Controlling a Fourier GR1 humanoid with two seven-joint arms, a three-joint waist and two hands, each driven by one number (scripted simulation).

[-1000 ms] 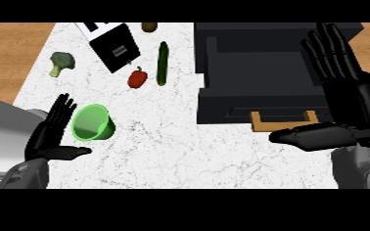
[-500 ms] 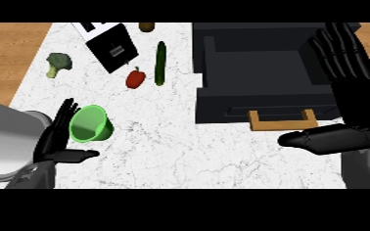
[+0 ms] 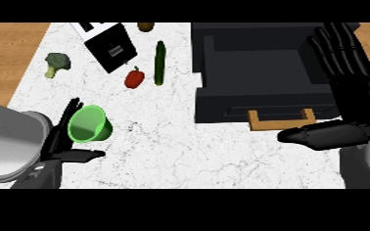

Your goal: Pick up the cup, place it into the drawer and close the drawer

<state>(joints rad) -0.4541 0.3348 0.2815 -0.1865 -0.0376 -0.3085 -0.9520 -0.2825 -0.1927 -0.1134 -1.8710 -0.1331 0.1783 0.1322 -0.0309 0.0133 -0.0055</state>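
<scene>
One green cup [image 3: 90, 124] sits just beside the left hand [image 3: 57, 144], between its straight fingers [image 3: 69, 112] and outstretched thumb, ungrasped.

Bare marble counter [image 3: 180, 147] lies open up to the drawer [image 3: 253, 105]. A pepper [image 3: 133, 78] and cucumber [image 3: 160, 62] crowd the far side.

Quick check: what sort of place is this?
Most likely a kitchen: a white marble counter with broccoli, a cucumber and a red pepper, beside an open black drawer.
</scene>
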